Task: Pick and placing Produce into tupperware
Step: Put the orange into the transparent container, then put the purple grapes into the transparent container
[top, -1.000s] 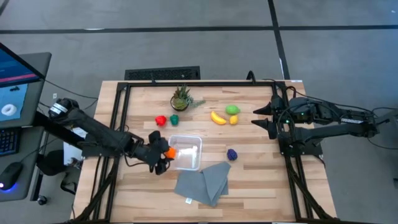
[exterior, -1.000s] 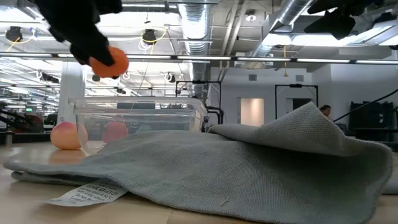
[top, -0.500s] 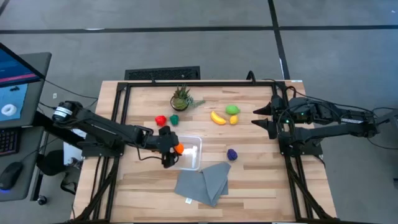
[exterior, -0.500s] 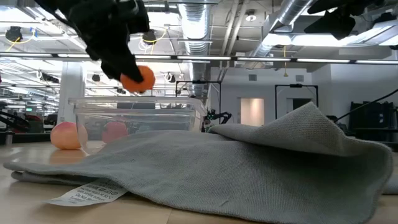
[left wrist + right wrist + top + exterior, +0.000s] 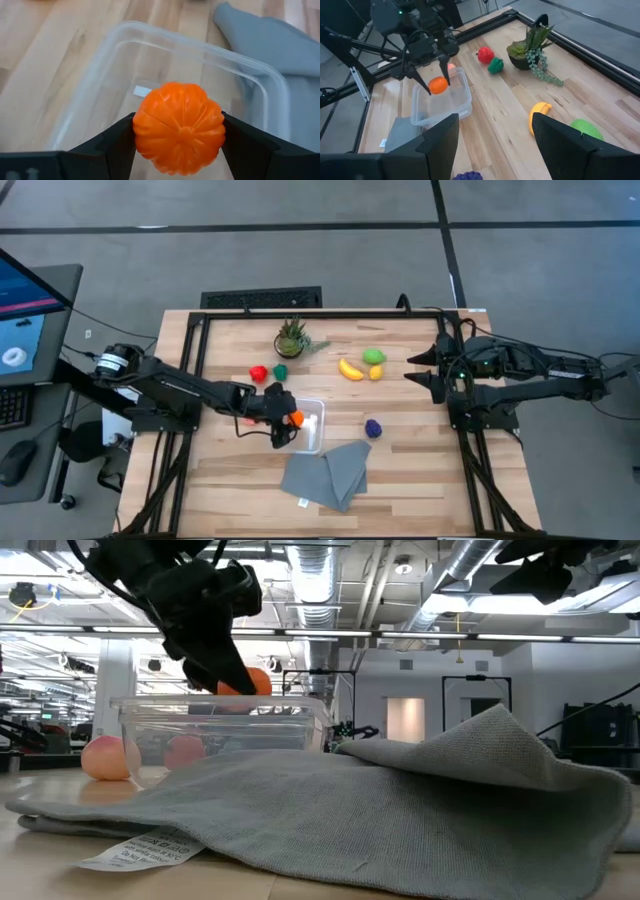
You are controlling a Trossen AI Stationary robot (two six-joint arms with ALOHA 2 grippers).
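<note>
The desk is pale wood with visible grain, matt. The tub is clear, smooth plastic with a faint sheen. The orange fruit looks like ribbed, slightly glossy plastic. The grey cloth is soft, finely woven and matt, with a white paper-like label.

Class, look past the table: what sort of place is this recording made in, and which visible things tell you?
Probably a robotics lab or industrial workspace: exposed ceiling ducts, a computer monitor beside the wooden table, and concrete floor.
</note>
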